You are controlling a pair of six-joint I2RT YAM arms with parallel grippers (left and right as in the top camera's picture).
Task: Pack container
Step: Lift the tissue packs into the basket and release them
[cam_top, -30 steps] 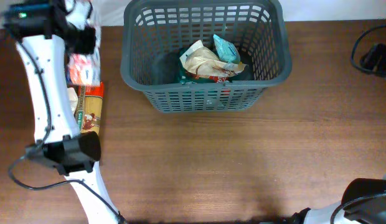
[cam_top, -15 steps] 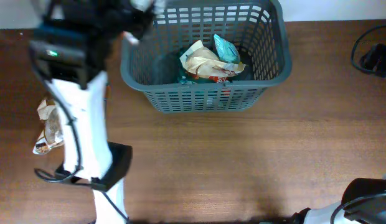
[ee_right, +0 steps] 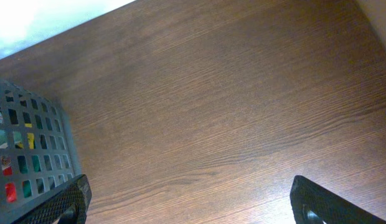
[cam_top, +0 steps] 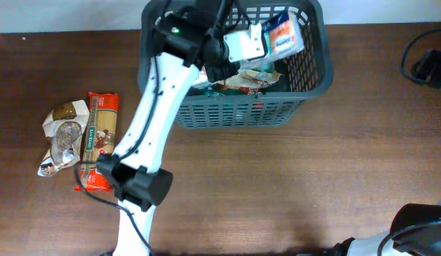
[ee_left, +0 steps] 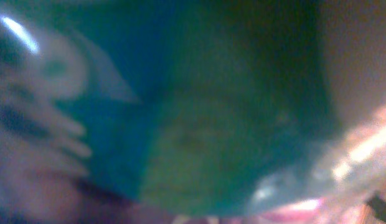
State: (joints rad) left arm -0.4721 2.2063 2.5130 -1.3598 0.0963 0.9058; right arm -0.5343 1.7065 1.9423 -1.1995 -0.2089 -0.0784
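The dark grey slotted container (cam_top: 235,114) stands at the back middle of the table, with several food packets (cam_top: 243,80) inside. My left gripper (cam_top: 257,44) is over the container's right half, shut on a white, blue and orange packet (cam_top: 283,34) held above the packets inside. The left wrist view is filled by a blurred teal and blue packet (ee_left: 199,112); its fingers are hidden. My right gripper (ee_right: 193,205) is open and empty over bare wood, to the right of the container's corner (ee_right: 25,143).
On the left of the table lie a clear-windowed bag of brown food (cam_top: 62,136) and a long red pasta packet (cam_top: 91,183). The left arm (cam_top: 153,107) spans from the front to the container. A black cable (cam_top: 423,60) lies at the far right.
My left arm has swung from the table's left side to over the container, carrying the white packet. The packets on the left are now uncovered. The right gripper has not moved.
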